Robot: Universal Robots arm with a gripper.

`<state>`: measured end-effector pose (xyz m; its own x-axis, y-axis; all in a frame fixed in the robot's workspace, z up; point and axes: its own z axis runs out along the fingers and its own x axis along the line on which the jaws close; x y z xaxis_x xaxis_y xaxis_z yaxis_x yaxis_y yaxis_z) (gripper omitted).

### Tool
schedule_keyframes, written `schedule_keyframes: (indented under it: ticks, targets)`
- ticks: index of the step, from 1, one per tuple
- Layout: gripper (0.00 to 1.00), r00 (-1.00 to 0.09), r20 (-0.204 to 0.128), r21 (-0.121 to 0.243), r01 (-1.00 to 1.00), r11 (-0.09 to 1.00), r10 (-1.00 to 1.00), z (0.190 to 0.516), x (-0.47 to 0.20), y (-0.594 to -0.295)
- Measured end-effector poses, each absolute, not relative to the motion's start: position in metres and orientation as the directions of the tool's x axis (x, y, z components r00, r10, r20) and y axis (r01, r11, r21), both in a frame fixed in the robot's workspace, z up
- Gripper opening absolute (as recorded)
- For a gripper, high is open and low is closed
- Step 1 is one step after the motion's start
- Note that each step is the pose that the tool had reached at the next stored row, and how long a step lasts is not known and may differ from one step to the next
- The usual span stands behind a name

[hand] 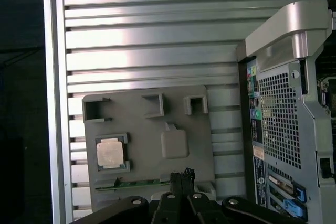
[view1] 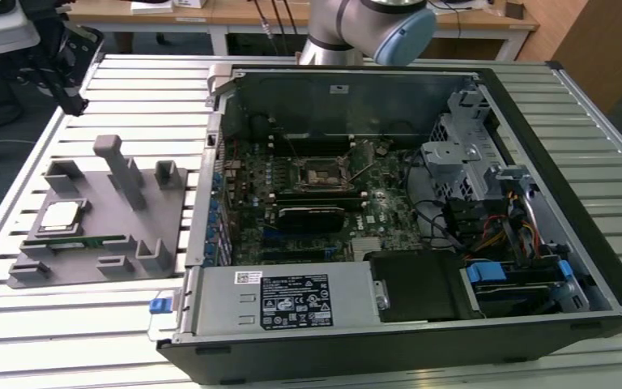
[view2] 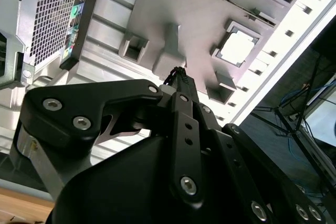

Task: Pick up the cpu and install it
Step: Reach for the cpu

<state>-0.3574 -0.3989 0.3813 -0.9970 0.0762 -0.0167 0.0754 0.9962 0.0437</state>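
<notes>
The gripper (hand: 181, 174) has its two black fingers pressed together at the tip with nothing between them, and both wrist views show it this way. It hangs above the grey holder plate (hand: 147, 114), over the edge where the long green memory stick (hand: 137, 183) lies in its slot.

The cpu (hand: 110, 153) is off to one side of the fingertips, beside the pale square block (hand: 174, 143) and clearly apart from them. The second wrist view agrees, with the cpu (view2: 237, 47) on the plate well clear of the tip (view2: 178, 73). The chip sits flat, silver top up, in a shallow seat held by corner brackets. Being square it has no long axis, and its edges run parallel to the plate's edges. I judge that the approach turns on a sideways shift across the plate before any descent.

In the exterior view the cpu (view1: 61, 215) lies at the left middle of the frame. The tall grey post (view1: 123, 168) stands just to its upper right, the nearest thing to catch on. The arm (view1: 365, 28) comes in at the top left. The open computer case (view1: 214, 146) fills the centre and right, its wall close beside the plate. The socket (view1: 320, 173) sits in the upper middle of the board, with free room above it. The slatted table (view1: 52, 324) lies around the plate.
</notes>
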Motion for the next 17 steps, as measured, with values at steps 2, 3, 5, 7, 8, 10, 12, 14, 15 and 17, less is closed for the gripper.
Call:
schedule_keyframes:
  ticks: [2,3,5,7,8,10,12,14,15,17]
  targets:
    - [0.11,-0.997,-0.016,0.044,0.075,0.996,0.076,0.381,-0.360,-0.399]
    - [0.11,-0.997,-0.016,0.044,0.075,0.996,0.076,0.381,-0.361,-0.399]
    - [0.11,-0.997,-0.016,0.044,0.075,0.996,0.076,0.381,-0.363,-0.399]
    - [0.11,-0.997,-0.016,0.044,0.075,0.996,0.076,0.381,-0.365,-0.399]
    - [0.11,-0.997,-0.016,0.044,0.075,0.996,0.076,0.381,-0.366,-0.399]
    - [0.11,-0.997,-0.015,0.044,0.076,0.996,0.076,0.380,-0.368,-0.399]
    - [0.11,-0.997,-0.015,0.044,0.076,0.996,0.076,0.380,-0.370,-0.399]
    - [0.11,-0.997,-0.015,0.044,0.076,0.996,0.076,0.380,-0.373,-0.399]
    - [0.11,-0.997,-0.015,0.044,0.076,0.996,0.076,0.380,-0.374,-0.399]
    - [0.11,-0.997,-0.014,0.044,0.076,0.996,0.076,0.380,-0.376,-0.399]
